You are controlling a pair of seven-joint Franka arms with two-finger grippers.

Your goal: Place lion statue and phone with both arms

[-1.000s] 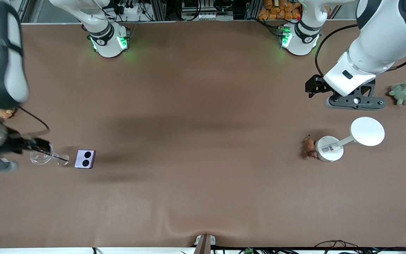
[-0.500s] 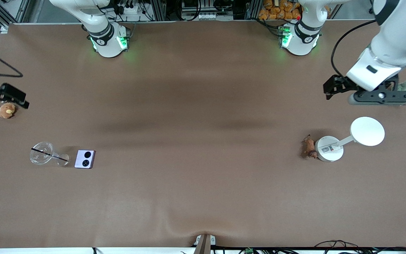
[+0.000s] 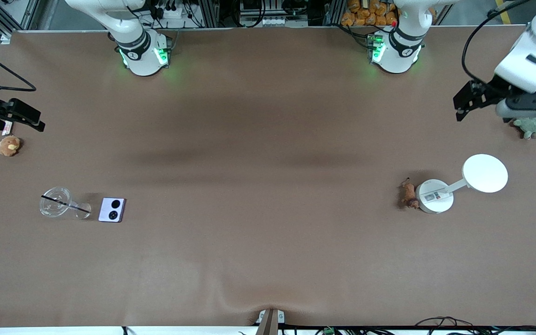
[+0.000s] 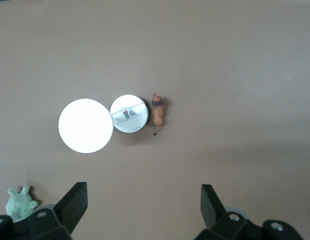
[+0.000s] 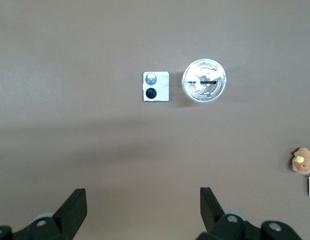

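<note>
Toward the left arm's end of the table, the lion statue [image 3: 407, 194] lies touching the white lamp base [image 3: 434, 196]; the phone [image 3: 111, 210] sits just beside a glass cup [image 3: 56, 208] at the right arm's end. Both appear placed. Left gripper [image 4: 143, 205] and right gripper [image 5: 143, 207] hang high, spread wide, empty. Front view crops both arms at its edges.

Even, bright overhead light on brown table [image 3: 268, 242]. Broad soft shadow bands are cast across table's middle. Small dark shadow is seen beside phone [image 3: 111, 210] and lion statue [image 3: 407, 194]. White disc lamp [image 4: 85, 125] is blown out in left wrist view. Green glow at arm bases. Wrist views slightly soft, perhaps dimmer at corners.
</note>
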